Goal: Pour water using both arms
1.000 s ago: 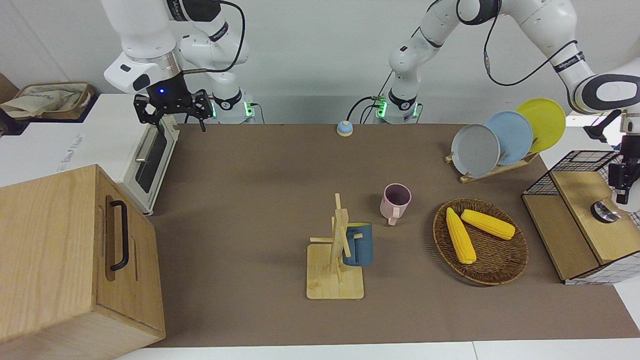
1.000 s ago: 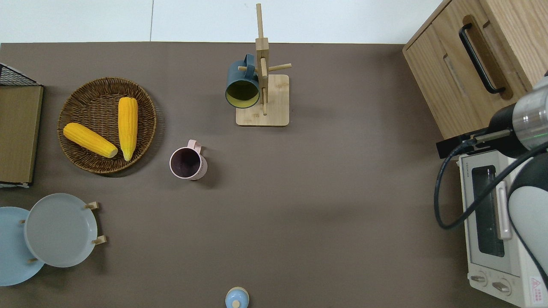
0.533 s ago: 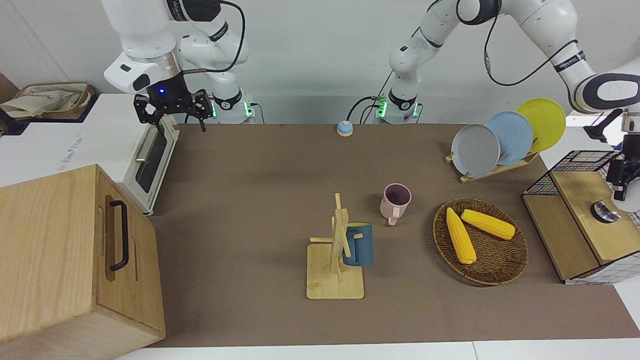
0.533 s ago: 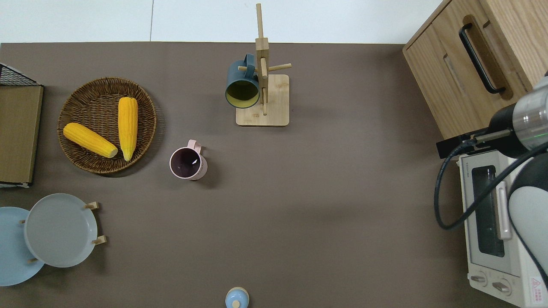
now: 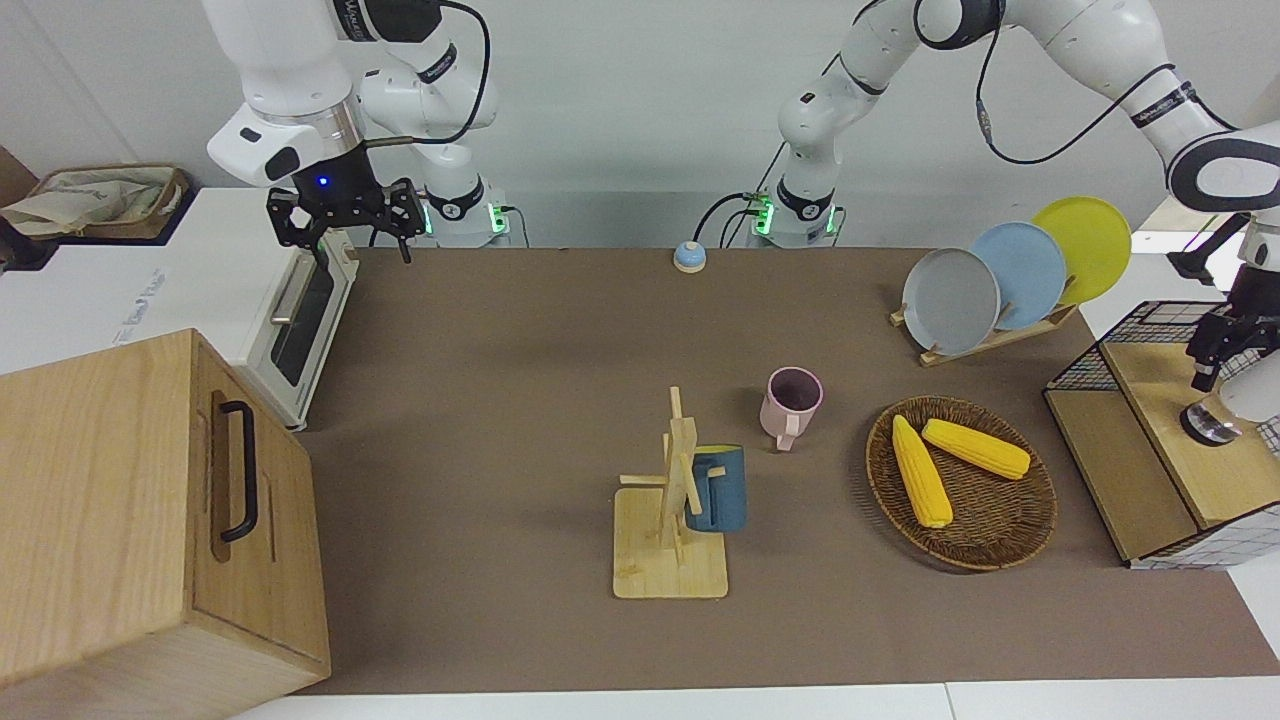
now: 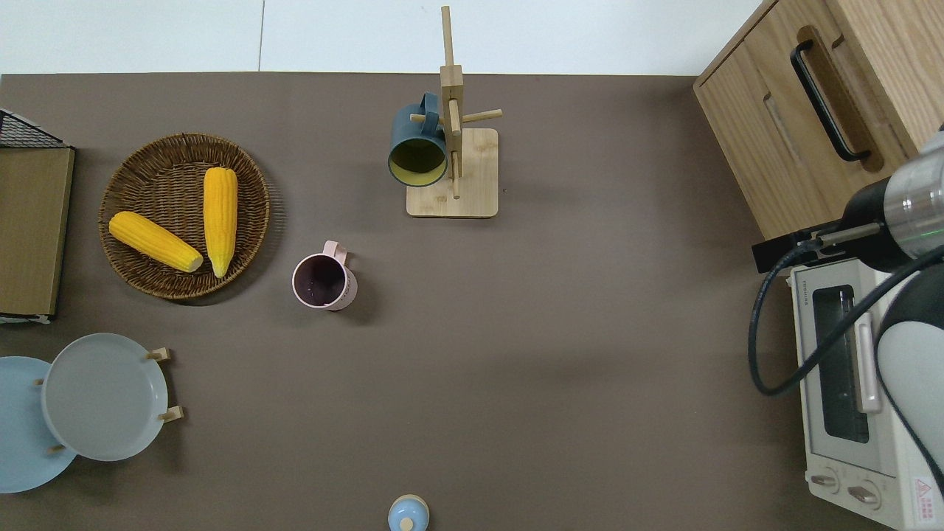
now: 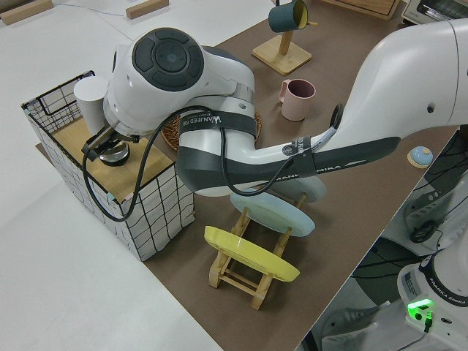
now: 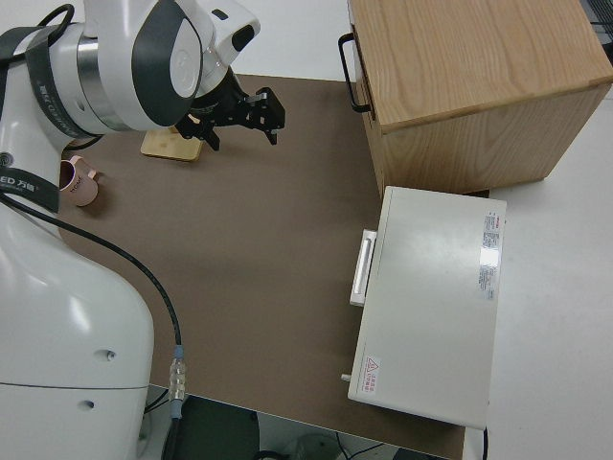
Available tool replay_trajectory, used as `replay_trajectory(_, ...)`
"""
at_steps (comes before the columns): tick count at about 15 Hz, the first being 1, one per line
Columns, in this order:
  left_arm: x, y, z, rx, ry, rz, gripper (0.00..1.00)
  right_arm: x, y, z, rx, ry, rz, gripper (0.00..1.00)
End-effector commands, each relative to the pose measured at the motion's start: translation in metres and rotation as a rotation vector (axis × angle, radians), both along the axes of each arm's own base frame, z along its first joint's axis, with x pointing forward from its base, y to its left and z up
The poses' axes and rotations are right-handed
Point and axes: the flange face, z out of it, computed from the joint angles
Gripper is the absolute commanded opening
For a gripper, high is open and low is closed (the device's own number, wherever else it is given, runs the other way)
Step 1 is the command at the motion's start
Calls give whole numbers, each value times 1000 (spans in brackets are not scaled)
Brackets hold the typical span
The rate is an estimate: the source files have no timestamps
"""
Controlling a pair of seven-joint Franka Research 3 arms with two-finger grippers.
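Currently logging left gripper (image 7: 108, 144) out at the wire crate (image 7: 157, 212), well off toward the left arm's end of the table from the pink mug (image 5: 793, 403), hanging low over the crate's wooden shelf (image 5: 1160, 390) and right above a small steel cup (image 5: 1205, 425) standing there. Cannot tell whether that gripper is apart, together or clamped on anything. White cup (image 7: 91, 99) upright in the crate just beside the steel one. Right gripper (image 5: 340, 225) parked, fingers clearly spread apart and holding nothing. Pink mug upright on the brown mat, dark inside. Wooden mug tree (image 5: 670, 560) farther from the robots than the pink mug, with a blue mug (image 5: 718, 490) hung on a peg. Wicker basket (image 5: 1000, 555) with two corn cobs (image 5: 920, 470) beside the pink mug, toward the left arm's end. Plate rack (image 5: 990, 335) nearer to the robots than the pink mug. Toaster oven (image 5: 300, 320) and wooden cabinet (image 5: 120, 500) well apart from the pink mug, toward the right arm's end.
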Motion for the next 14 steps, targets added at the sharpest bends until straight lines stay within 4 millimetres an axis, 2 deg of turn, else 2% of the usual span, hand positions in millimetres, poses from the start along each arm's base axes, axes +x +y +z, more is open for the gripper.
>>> replay_trajectory(1,-14,-9,25,43,158,2,998,1,-1,2,19,5,11,983)
replay_trajectory(4,-16,-19,45,33,226,-34,998,1,-1,2,19,5,11,983)
replay_trajectory(6,-25,-30,69,53,290,-1,998,0,-1,3,19,3,11,983)
replay_trajectory(8,-27,-58,91,72,335,38,998,0,-1,3,19,3,11,983)
replay_trajectory(11,-38,-81,111,35,384,85,998,0,-1,3,19,3,11,983)
replay_trajectory(14,-37,-121,130,14,404,138,998,0,-1,3,19,3,11,983)
